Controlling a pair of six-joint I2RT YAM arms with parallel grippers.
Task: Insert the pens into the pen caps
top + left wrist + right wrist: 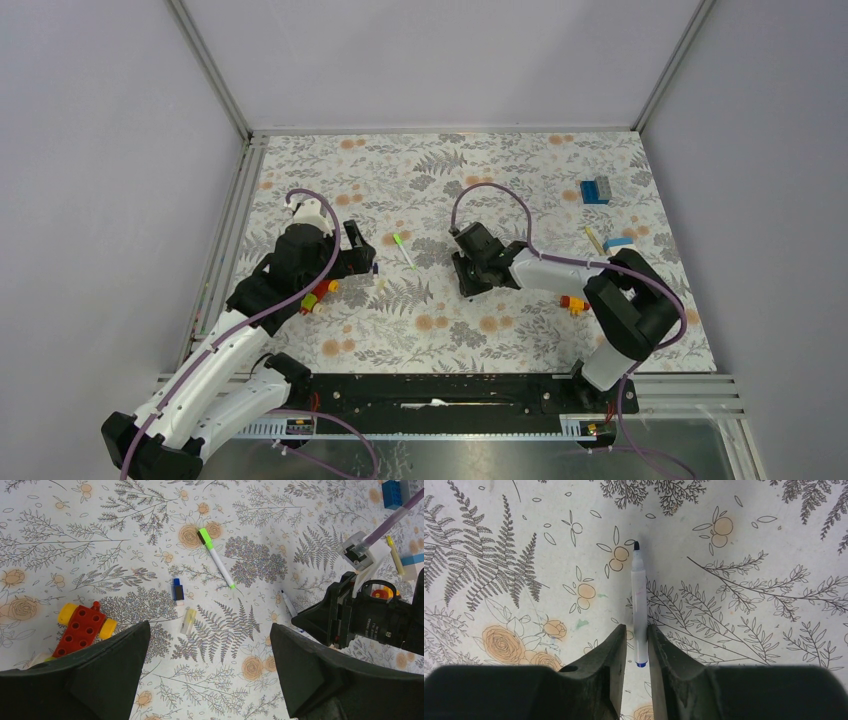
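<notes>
A white pen (639,605) with a dark tip lies on the floral table between the fingers of my right gripper (636,627). The jaws stand narrowly apart around its blue rear end: the right finger touches it, and a slit shows on the left. My left gripper (210,630) is wide open and empty above the table. Ahead of it lie a dark blue cap (177,590), a pale yellowish clear cap (188,621) and a white pen wearing a green cap (216,560). A tan pen (594,240) lies at the far right.
A red and yellow toy brick (82,627) lies left of the left gripper. Blue bricks (596,190) and another small brick (573,303) sit on the right side. My right gripper (345,620) shows in the left wrist view, well to the right of the caps.
</notes>
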